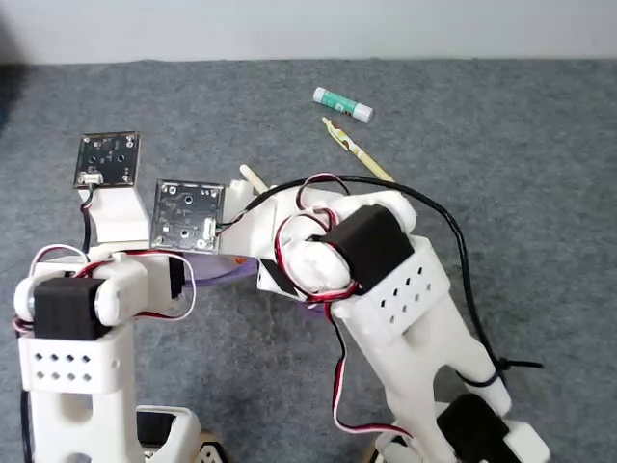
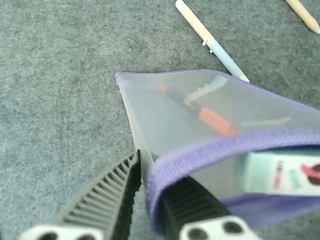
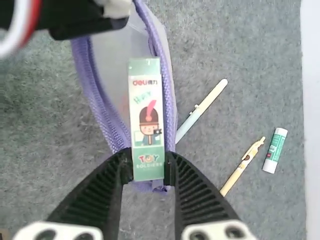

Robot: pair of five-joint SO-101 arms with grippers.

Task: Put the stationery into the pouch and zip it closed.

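Note:
A translucent pouch (image 2: 190, 115) with a purple zipper rim (image 3: 100, 115) lies open; a strip of that rim also shows between the arms (image 1: 231, 270). My left gripper (image 2: 146, 167) is shut on the rim at one end of the mouth. My right gripper (image 3: 147, 162) is shut on a small green-and-white box (image 3: 146, 120) with a cartoon soldier, held lengthwise over the opening, its far end (image 2: 280, 172) inside the mouth. Red and pale pens (image 2: 215, 120) show through the pouch wall.
On the grey carpet beyond the pouch lie a white-and-blue pen (image 3: 200, 110), a beige pen (image 1: 359, 149) and a green-and-white glue stick (image 1: 342, 104). The two arms crowd the middle of the table; a pale wall borders the far side.

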